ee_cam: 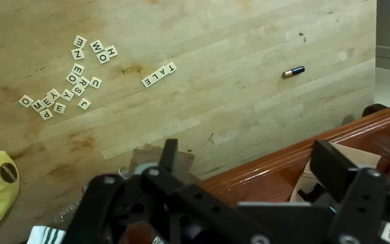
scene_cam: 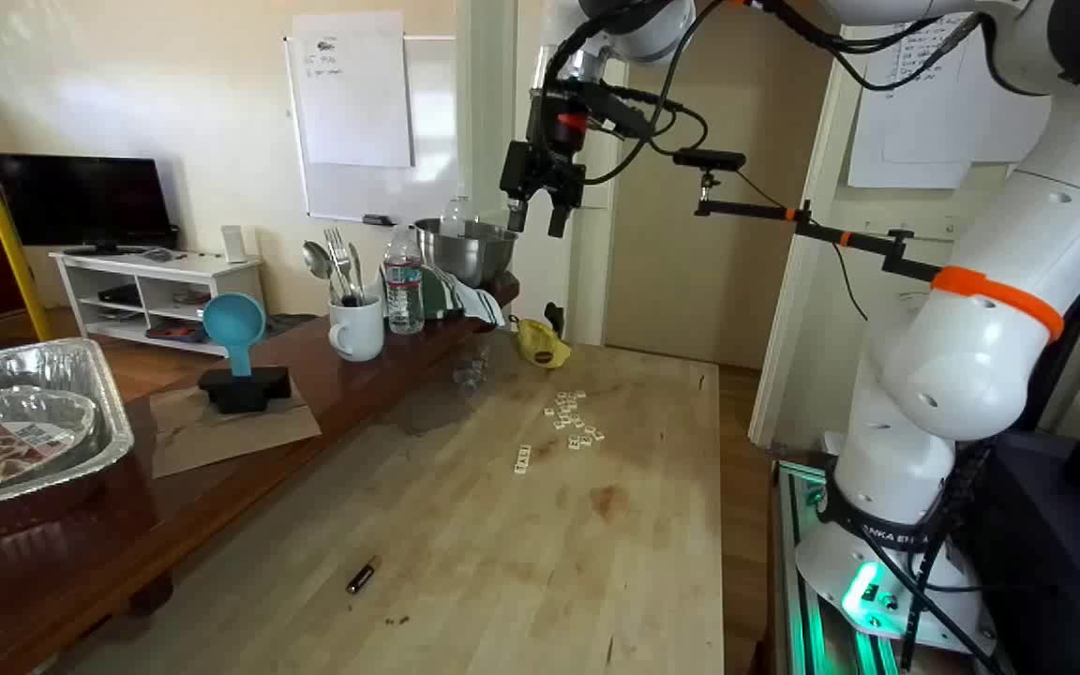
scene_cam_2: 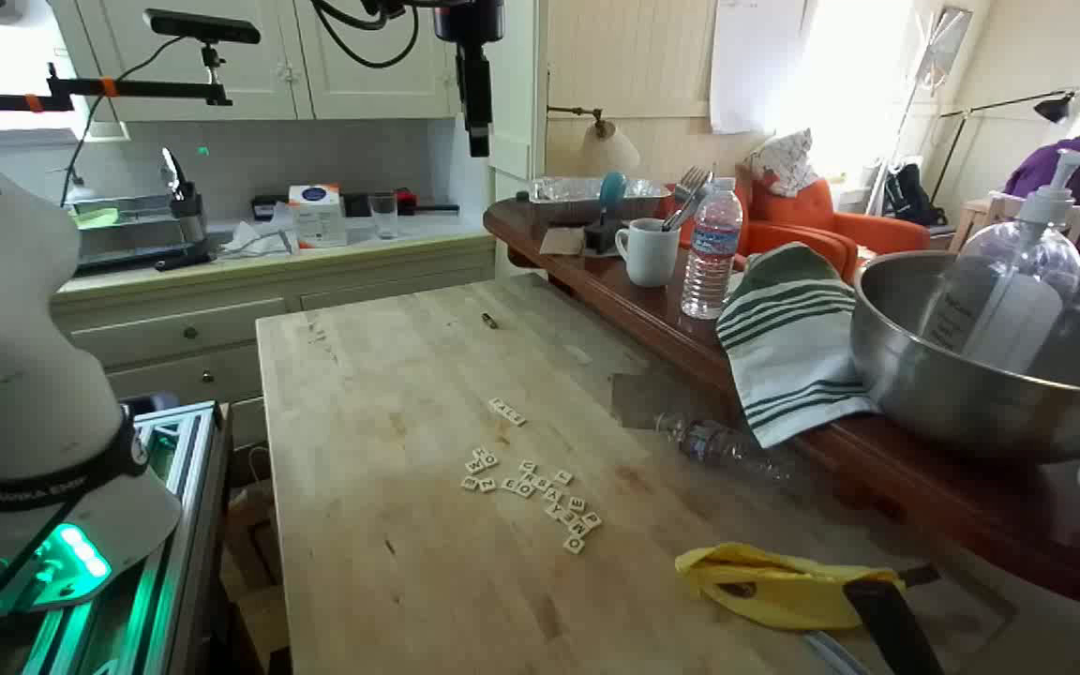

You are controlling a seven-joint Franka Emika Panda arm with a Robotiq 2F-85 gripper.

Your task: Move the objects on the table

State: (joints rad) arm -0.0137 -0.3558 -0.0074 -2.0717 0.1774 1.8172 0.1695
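Observation:
The light wooden table [scene_cam: 465, 562] spans both exterior views and the wrist view. A row of white letter tiles reading TALE [ee_cam: 159, 74] lies flat, beside a looser cluster of several tiles [ee_cam: 78, 89]. A dark battery with a copper end [ee_cam: 293, 72] lies apart; it also shows in both exterior views [scene_cam: 363, 576] [scene_cam_2: 489, 321]. A yellow pouch [scene_cam_2: 765, 586] and a clear bottle on its side [scene_cam_2: 718, 442] lie near the raised ledge. My gripper [scene_cam: 538, 223] is open and empty, high above the table; its spread fingers show in the wrist view [ee_cam: 245, 149].
A raised dark-red wooden ledge [scene_cam_2: 587, 277] borders the table. It holds a mug with cutlery [scene_cam: 356, 328], an upright water bottle [scene_cam: 404, 291], a striped towel [scene_cam_2: 784, 328], a metal bowl with a pump bottle [scene_cam_2: 971, 403], a blue scoop [scene_cam: 234, 323] and foil trays [scene_cam: 109, 394].

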